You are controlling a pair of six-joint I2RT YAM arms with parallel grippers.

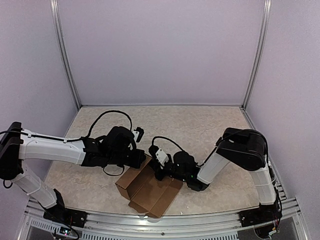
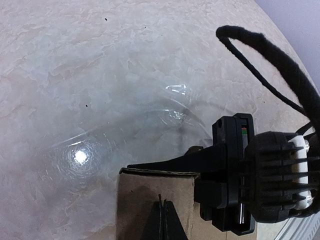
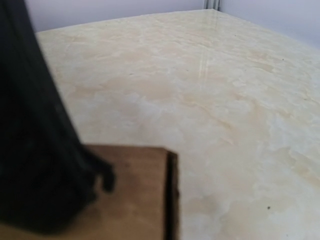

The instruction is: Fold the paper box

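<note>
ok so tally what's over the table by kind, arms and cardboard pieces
robot arms: 2 (left arm, right arm)
paper box, brown cardboard: 1
total: 3

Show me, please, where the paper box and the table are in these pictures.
paper box [image 1: 150, 195]: top external view, on its brown middle panel.
table [image 1: 200, 125]: top external view, on its bare marbled surface.
</note>
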